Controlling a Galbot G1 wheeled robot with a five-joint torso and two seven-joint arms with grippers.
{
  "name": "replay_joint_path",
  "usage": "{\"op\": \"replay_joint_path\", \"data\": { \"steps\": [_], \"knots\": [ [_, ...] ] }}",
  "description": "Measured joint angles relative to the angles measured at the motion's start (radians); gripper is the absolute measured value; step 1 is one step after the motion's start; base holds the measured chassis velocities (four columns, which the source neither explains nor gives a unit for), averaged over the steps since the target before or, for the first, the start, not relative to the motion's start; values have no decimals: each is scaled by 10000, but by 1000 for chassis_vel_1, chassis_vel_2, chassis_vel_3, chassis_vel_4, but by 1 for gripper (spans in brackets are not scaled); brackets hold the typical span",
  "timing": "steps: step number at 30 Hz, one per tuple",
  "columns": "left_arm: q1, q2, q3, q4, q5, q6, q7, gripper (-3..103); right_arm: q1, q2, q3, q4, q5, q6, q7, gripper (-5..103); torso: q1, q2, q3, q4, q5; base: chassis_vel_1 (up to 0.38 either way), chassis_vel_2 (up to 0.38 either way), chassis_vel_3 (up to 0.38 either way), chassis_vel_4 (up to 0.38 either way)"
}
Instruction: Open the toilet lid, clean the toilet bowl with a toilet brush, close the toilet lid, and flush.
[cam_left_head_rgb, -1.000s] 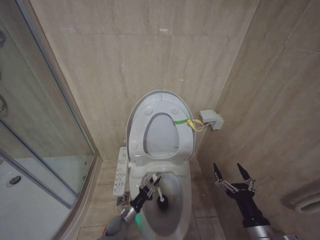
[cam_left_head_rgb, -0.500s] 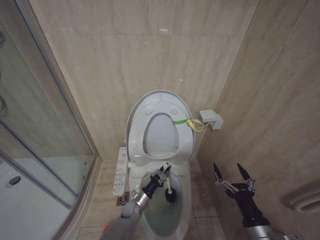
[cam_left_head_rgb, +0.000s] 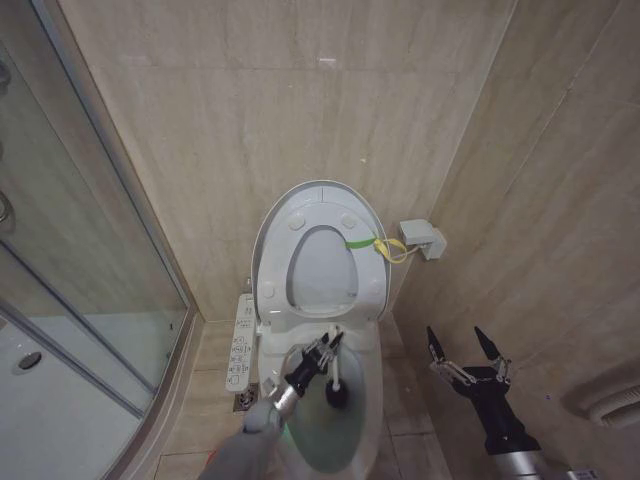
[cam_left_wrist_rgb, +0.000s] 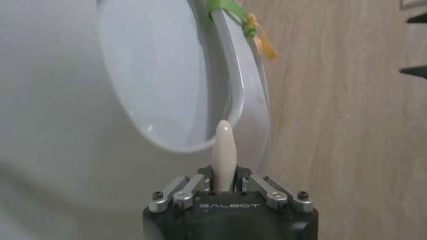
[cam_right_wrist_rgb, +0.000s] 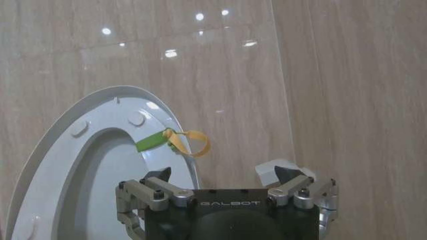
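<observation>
Left end effector (cam_left_head_rgb: 326, 347) grips one toilet brush (cam_left_head_rgb: 338, 385) inside one toilet bowl (cam_left_head_rgb: 372, 400).

Toilet lid (cam_left_head_rgb: 320, 215) raised against the tiled wall, green-and-yellow band (cam_left_head_rgb: 377, 244) at its right edge. Left end effector (cam_left_head_rgb: 318, 356) over the toilet bowl (cam_left_head_rgb: 368, 400), closed on the toilet brush (cam_left_head_rgb: 336, 383), dark bristle head inside the basin. Right end effector (cam_left_head_rgb: 463, 348) beside the bowl, fingers spread apart, empty.
</observation>
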Motion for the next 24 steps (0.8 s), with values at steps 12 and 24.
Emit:
{"op": "replay_joint_path", "data": {
  "steps": [12, 24],
  "knots": [
    [183, -445, -120, 739, 191, -350, 226, 21, 0, 0, 0, 0, 0, 0, 0, 100, 0, 0, 0, 2, 0, 0, 0, 0, 0],
    [-436, -676, -185, 941, 232, -562, 151, 21, 0, 0, 0, 0, 0, 0, 0, 100, 0, 0, 1, 0, -1, 0, 0, 0, 0]
  ]
}}
